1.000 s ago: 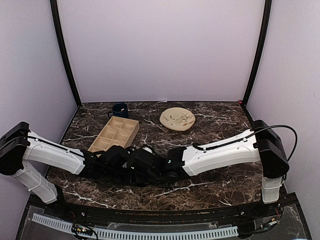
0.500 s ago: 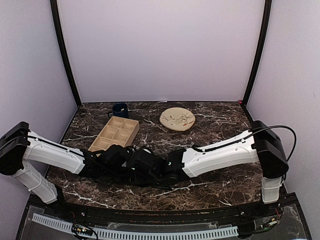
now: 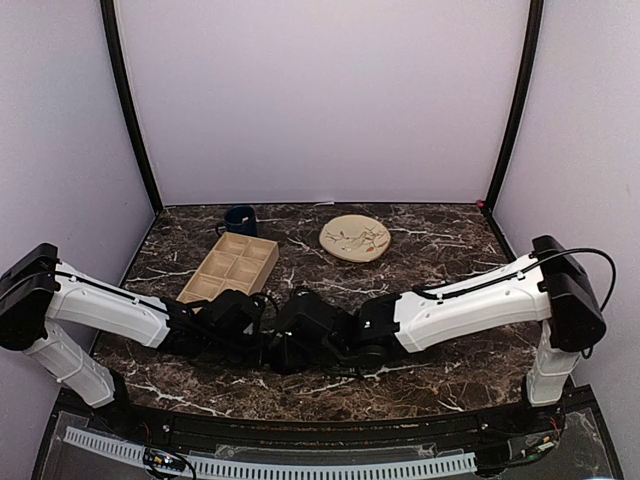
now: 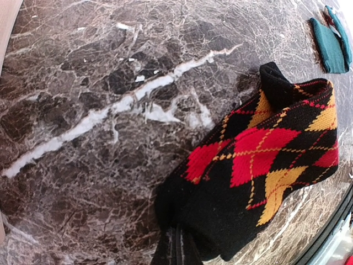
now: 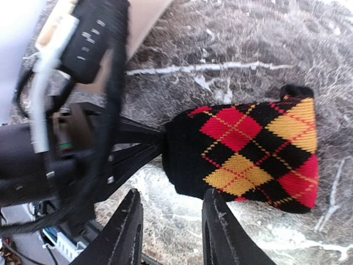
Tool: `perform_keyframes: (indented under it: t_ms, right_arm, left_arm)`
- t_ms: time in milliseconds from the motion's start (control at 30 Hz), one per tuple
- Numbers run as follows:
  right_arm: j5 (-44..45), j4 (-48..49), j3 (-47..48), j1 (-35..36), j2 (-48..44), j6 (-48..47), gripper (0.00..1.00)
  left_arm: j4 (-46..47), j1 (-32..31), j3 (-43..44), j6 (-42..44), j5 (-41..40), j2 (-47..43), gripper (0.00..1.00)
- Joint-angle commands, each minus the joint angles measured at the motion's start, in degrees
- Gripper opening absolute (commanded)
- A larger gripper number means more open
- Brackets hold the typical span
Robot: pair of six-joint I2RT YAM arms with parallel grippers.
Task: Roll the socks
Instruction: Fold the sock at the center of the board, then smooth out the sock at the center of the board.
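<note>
The black argyle sock [image 4: 265, 160], with red and orange diamonds, lies flat on the marble. My left gripper [image 4: 177, 243] is shut on its plain black end. The right wrist view shows the same argyle sock [image 5: 248, 154], with my right gripper [image 5: 172, 194] open just in front of its near edge and nothing between the fingers. The left gripper [image 5: 132, 149] pinches the sock's left end there. A plain teal sock [image 4: 331, 41] lies further off, at the top right of the left wrist view. In the top view the left gripper [image 3: 260, 335] and right gripper [image 3: 285, 345] meet near the front middle and hide the socks.
A wooden compartment tray [image 3: 230, 268] lies behind the left arm, with a dark blue mug [image 3: 240, 219] beyond it. A patterned beige plate [image 3: 355, 238] sits at the back centre. The table's front edge runs close below the grippers.
My right gripper has opened and let go of the argyle sock, and the right arm has drawn back a little to the right. The left gripper stays shut on the sock.
</note>
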Motion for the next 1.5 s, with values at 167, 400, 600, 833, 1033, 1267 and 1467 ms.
perform_keyframes:
  t_ms: [167, 400, 600, 833, 1033, 1267, 1467]
  right_arm:
    - [6.9, -0.2, -5.0, 2.3, -8.0, -3.7, 0.39]
    - [15.2, -4.6, -8.4, 5.1, -10.9, -3.8, 0.46]
    - [20.0, -4.8, -14.6, 7.4, -12.6, -3.2, 0.49]
    - [21.2, 1.9, -20.4, 8.0, -13.3, -5.3, 0.48]
    - [21.7, 5.2, -22.8, 8.0, -13.5, -7.7, 0.47]
    - [21.1, 8.0, -23.3, 7.8, -11.9, -10.3, 0.46]
    - [20.0, 8.8, -23.4, 7.3, -11.0, -11.0, 0.46]
  left_arm:
    - [-5.0, 0.2, 3.1, 1.0, -1.6, -2.9, 0.0]
    - [-8.2, 0.2, 5.5, 1.6, -1.7, -4.7, 0.0]
    - [-11.1, 0.2, 6.7, 2.0, -2.1, -7.2, 0.0]
    - [-12.8, 0.2, 10.4, 4.3, 1.7, -4.0, 0.02]
    - [-11.3, -0.4, 12.0, 4.7, 4.4, -0.2, 0.05]
    - [-11.6, -1.2, 14.2, 5.2, 5.7, 3.2, 0.04]
    - [-11.5, -1.5, 14.1, 5.1, 6.1, 4.0, 0.03]
